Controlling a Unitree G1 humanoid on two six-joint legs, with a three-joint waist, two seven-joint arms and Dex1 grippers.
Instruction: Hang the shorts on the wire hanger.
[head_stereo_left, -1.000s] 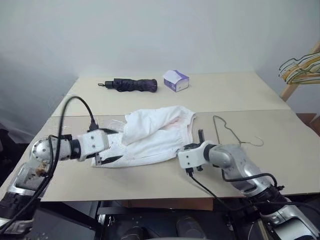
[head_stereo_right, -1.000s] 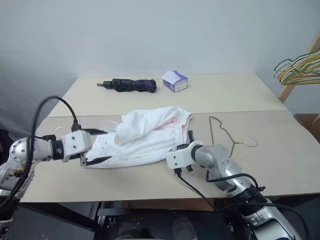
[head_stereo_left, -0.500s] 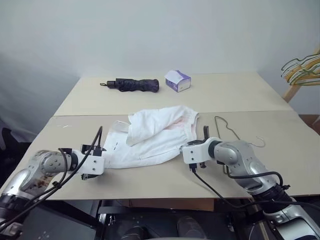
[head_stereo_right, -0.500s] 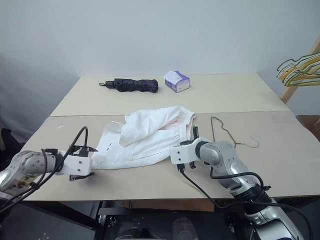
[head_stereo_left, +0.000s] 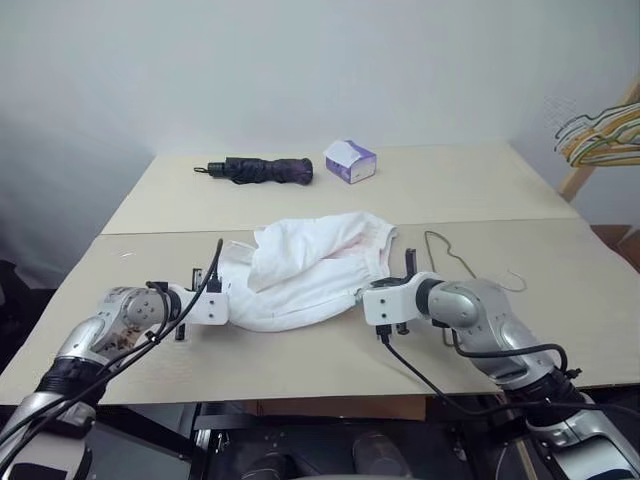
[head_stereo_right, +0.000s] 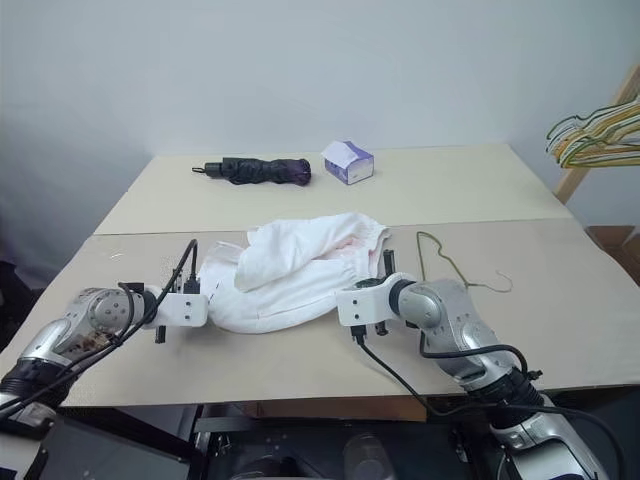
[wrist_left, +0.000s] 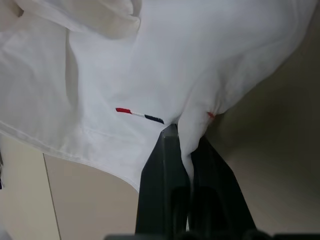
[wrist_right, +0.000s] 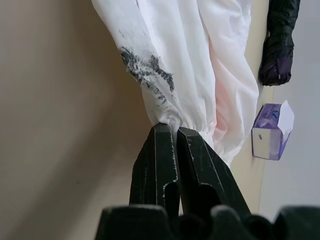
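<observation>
Two grippers are clamped on the shorts (head_stereo_left: 305, 270), one at each end of the white cloth. The left gripper (wrist_left: 184, 145) has its black fingers pressed together over a pinched fold at the garment's left edge; in the left wrist view a small red, white and dark blue striped tag (wrist_left: 139, 114) sits on the fabric just beside the fingertips. The right gripper (wrist_right: 169, 131) has its fingers closed on the gathered edge at the right end, where a smeared dark mark (wrist_right: 147, 72) stains the cloth just past the fingertips.

The shorts lie crumpled on the table (head_stereo_left: 300, 370), near its front half, with a thick fold bunched across the upper middle and a faint pink tint toward the right side. The wire hanger (head_stereo_left: 462, 262) lies flat on the table to the right of the shorts, close to the right gripper but apart from the cloth, its hook pointing right.

Toward the back of the table, well apart from the shorts, a folded dark umbrella (head_stereo_left: 258, 170) lies beside a purple-and-white tissue box (head_stereo_left: 351, 161). At the right edge of the head views, beyond the table, a bunch of coloured hangers (head_stereo_left: 600, 135) hangs from a wooden stand.
</observation>
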